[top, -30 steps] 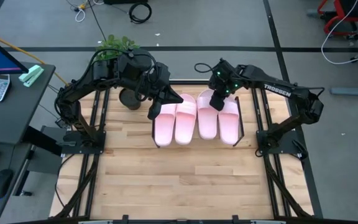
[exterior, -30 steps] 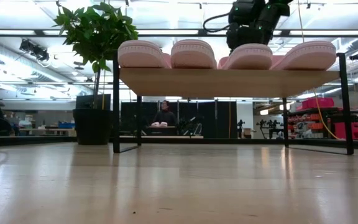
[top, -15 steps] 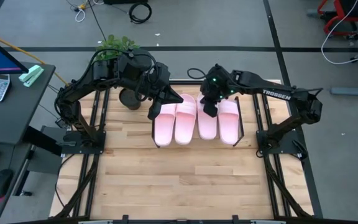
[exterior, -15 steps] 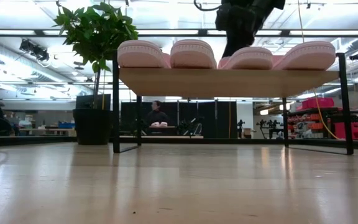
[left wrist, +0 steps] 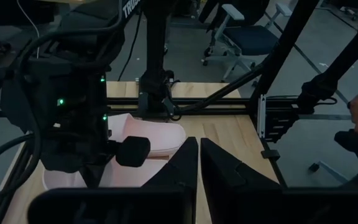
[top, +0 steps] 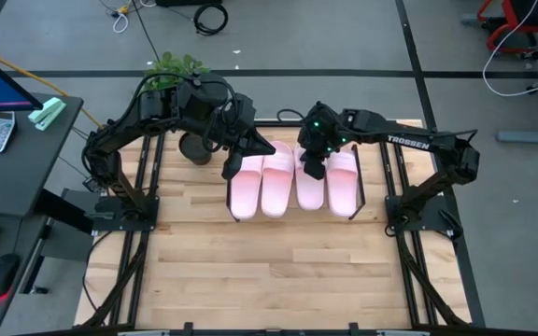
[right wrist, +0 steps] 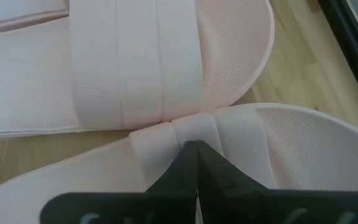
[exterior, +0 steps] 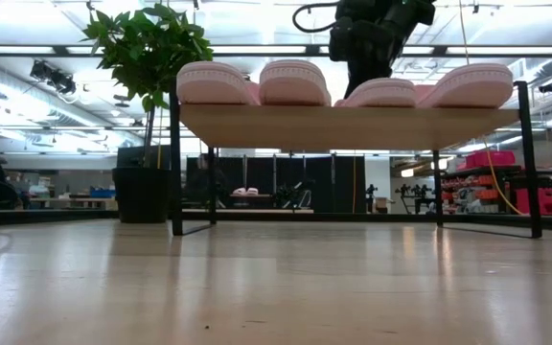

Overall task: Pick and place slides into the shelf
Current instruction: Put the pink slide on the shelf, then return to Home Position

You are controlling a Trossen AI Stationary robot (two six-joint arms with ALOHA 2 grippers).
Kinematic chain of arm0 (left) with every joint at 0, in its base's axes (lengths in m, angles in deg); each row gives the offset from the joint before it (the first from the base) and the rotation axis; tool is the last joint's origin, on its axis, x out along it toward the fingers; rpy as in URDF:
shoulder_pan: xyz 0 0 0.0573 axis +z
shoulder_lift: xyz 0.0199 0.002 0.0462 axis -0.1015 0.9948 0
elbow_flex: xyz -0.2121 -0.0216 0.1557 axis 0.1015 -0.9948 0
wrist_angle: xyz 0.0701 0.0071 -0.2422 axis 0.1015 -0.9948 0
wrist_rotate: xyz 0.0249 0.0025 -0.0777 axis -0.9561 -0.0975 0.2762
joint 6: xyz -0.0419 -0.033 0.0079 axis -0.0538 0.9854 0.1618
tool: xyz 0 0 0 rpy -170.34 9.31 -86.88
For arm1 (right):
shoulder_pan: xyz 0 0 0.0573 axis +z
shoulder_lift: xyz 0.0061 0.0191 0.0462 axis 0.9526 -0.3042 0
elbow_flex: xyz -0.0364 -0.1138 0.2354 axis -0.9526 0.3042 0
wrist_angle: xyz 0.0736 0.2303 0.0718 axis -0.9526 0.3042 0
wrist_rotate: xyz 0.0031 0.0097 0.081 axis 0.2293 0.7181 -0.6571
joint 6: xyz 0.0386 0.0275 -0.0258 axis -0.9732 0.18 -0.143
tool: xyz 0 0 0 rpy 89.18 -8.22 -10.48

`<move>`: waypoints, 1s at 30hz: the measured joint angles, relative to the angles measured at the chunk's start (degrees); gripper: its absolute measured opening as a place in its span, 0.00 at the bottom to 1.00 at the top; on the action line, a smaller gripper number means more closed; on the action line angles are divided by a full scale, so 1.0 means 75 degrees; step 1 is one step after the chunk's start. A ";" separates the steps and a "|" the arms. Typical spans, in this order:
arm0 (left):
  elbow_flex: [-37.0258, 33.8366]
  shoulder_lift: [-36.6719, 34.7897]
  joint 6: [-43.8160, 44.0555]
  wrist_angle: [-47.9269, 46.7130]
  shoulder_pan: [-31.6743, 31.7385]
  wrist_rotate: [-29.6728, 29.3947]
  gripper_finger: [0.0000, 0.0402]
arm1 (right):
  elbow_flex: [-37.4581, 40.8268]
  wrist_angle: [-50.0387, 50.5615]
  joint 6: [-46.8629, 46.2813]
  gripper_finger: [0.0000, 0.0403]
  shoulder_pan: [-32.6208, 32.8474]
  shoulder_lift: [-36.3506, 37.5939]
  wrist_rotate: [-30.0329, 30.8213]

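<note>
The right gripper [top: 312, 171] has moved slightly left and toward the front over the shelf [exterior: 353, 125], and is now pressing down on the strap of the third slide [top: 310, 185], counting from the left. Its fingers are closed together, holding nothing; in the right wrist view the closed fingertips are touching the strap where it is meeting the neighbouring slide [right wrist: 166, 56]. In the low view that third slide [exterior: 381, 93] is sitting lower and flatter than a moment ago, while the left end of the shelf is shifting very slightly. This looks like a nudge to seat or straighten the slide rather than a pick.

The left gripper [top: 232, 168] is staying just beside the left end of the shelf, by the first slide [top: 247, 187], its fingers almost shut with only a narrow gap between them and nothing in them.

Counting: four pale pink slides, all lying side by side on the one shelf, which is standing on the wooden bench [top: 250, 271]; two arms; one potted plant [top: 177, 70] at the bench's far left corner. With all four already on the shelf, the task is appearing close to finished, with only tidying left.
</note>
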 joint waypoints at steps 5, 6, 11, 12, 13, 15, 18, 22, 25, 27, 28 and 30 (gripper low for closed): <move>0.0001 0.0000 0.0002 -0.0002 0.0000 0.0000 0.04 | 0.0006 0.0030 -0.0022 0.00 -0.0073 -0.0003 -0.0018; 0.0001 0.0000 0.0002 -0.0003 0.0000 0.0000 0.04 | 0.0003 0.0013 -0.0101 0.00 -0.0070 0.0023 -0.0009; -0.0001 0.0000 0.0023 -0.0023 0.0000 0.0000 0.04 | -0.0300 0.0021 -0.0267 0.02 -0.0061 0.0145 0.0020; 0.0002 0.0000 0.0023 -0.0029 0.0000 0.0000 0.04 | -0.0371 0.0020 -0.0276 0.03 -0.0047 0.0181 0.0052; 0.0002 0.0000 0.0023 -0.0040 0.0000 0.0000 0.04 | -0.0440 0.0074 -0.0291 0.04 -0.0041 0.0219 0.0061; 0.0002 0.0000 0.0032 -0.0041 0.0000 0.0000 0.05 | -0.0593 0.0267 -0.0351 0.04 -0.0006 0.0318 0.0062; 0.0002 0.0000 0.0024 -0.0044 -0.0011 0.0000 0.05 | -0.0903 0.0765 -0.0248 0.04 0.0128 0.0559 0.0062; 0.0001 0.0000 -0.0070 -0.0044 -0.0047 0.0000 0.02 | -0.0979 0.1484 -0.0171 0.01 0.0546 0.1006 0.0064; 0.0002 0.0000 -0.0167 -0.0027 -0.0180 -0.0320 0.01 | -0.0973 0.1802 -0.0483 0.02 0.1047 0.1467 0.0131; 0.0002 0.0000 -0.0182 -0.0029 -0.0297 -0.0651 0.02 | -0.0976 0.1882 -0.0738 0.02 0.1453 0.1754 0.0239; 0.0001 0.0000 -0.0190 -0.0028 -0.0365 -0.0816 0.02 | -0.0976 0.1896 -0.0893 0.01 0.1664 0.1891 0.0328; 0.0002 0.0000 -0.0293 -0.0003 -0.0508 -0.1120 0.03 | -0.0973 0.1896 -0.1140 0.01 0.2105 0.2161 0.0482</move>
